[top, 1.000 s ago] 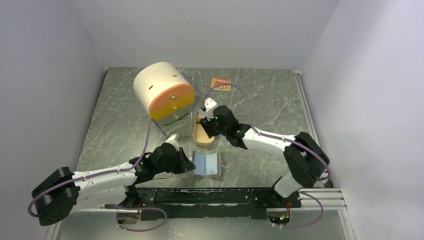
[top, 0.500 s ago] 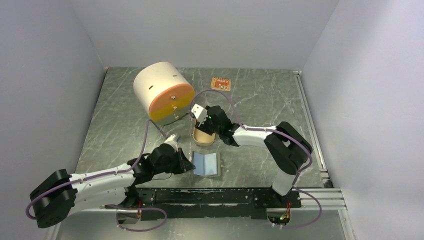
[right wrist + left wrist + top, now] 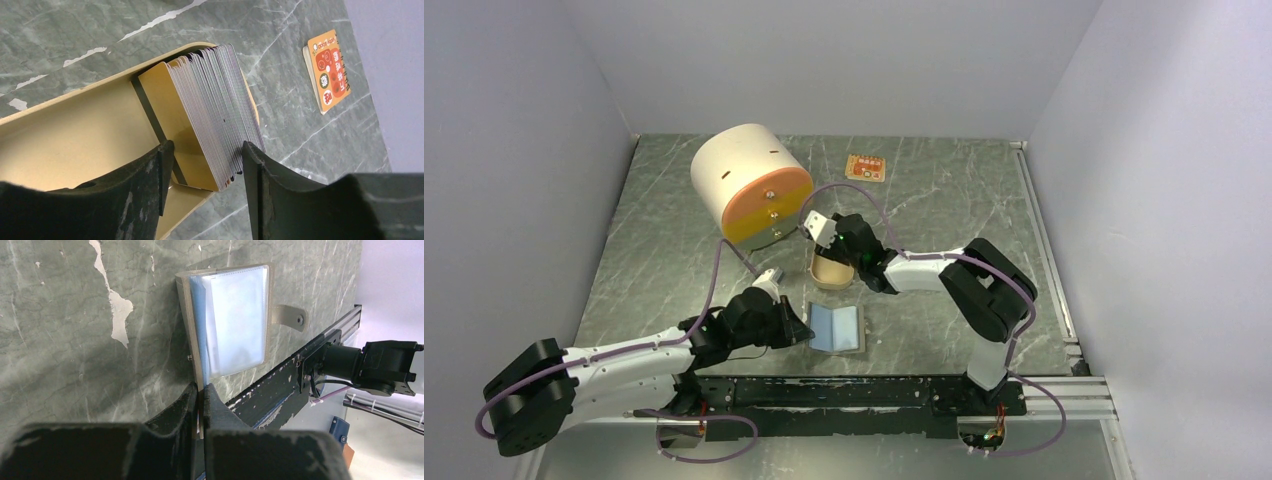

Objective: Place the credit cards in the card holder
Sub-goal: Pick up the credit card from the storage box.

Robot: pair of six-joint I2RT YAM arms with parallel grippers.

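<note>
We hold our right jaws open astride the card stack [image 3: 210, 110] in the tin [image 3: 75, 135], left jaws clamped on the card holder [image 3: 235, 325].

Gold credit cards [image 3: 172, 117] — tan tin [image 3: 75, 125].

Left arm [image 3: 624, 360]: lies low along near edge of table, forearm reaching right toward near middle. Left gripper [image 3: 201, 387]: jaws pressed together, pinching thin edge of card holder [image 3: 235, 320].

Right arm [image 3: 924, 270]: folded back, elbow raised on right, forearm pointing left toward table centre, wrist tipped down. Right gripper [image 3: 205, 152]: jaws spread, fingers [image 3: 150, 190] on either side of stack of credit cards [image 3: 215, 110]; contact unclear.
</note>
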